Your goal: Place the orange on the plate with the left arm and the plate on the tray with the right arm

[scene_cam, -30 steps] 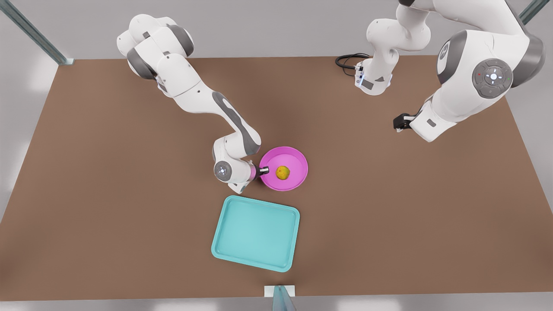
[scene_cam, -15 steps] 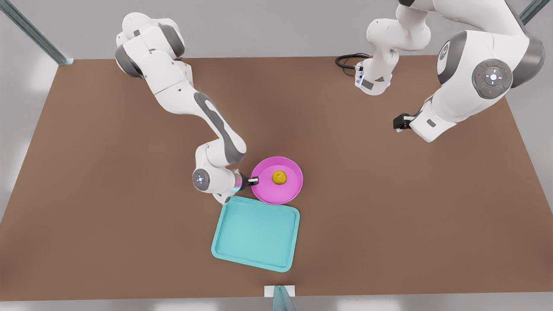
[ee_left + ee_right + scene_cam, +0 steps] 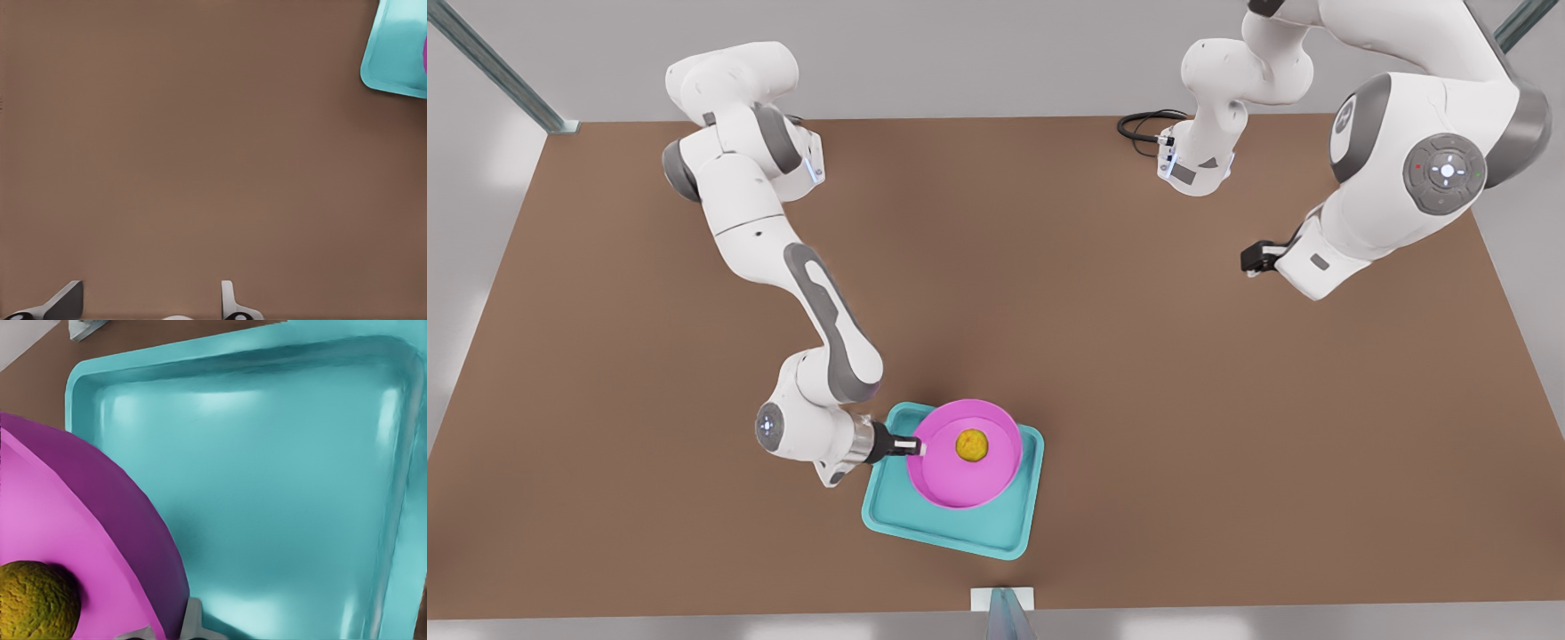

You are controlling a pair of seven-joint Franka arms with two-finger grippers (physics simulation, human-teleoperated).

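The pink plate point(image 3: 951, 480) hangs over the far half of the teal tray point(image 3: 960, 532), and I cannot tell whether it touches the tray. The orange point(image 3: 972, 444) lies in the plate. My right gripper point(image 3: 914, 447), on the arm at the front view's left, is shut on the plate's rim. The right wrist view has the plate point(image 3: 60, 527), the orange point(image 3: 37, 600) and the tray's floor point(image 3: 267, 487) close up, with the right gripper point(image 3: 167, 630) pinching the rim. My left gripper point(image 3: 1249, 260) waits at the front view's right, open over bare table point(image 3: 150, 303), with a tray corner point(image 3: 400, 53) far off.
A black cable point(image 3: 1143, 124) loops at the table's far edge beside the left arm's base point(image 3: 1196, 169). A small metal bracket point(image 3: 1002, 600) stands at the near edge, just beyond the tray. Brown table stretches wide on both sides of the tray.
The right gripper has carried the plate with the orange toward the near edge, from bare table beyond the tray to over the tray. The left arm has barely shifted.
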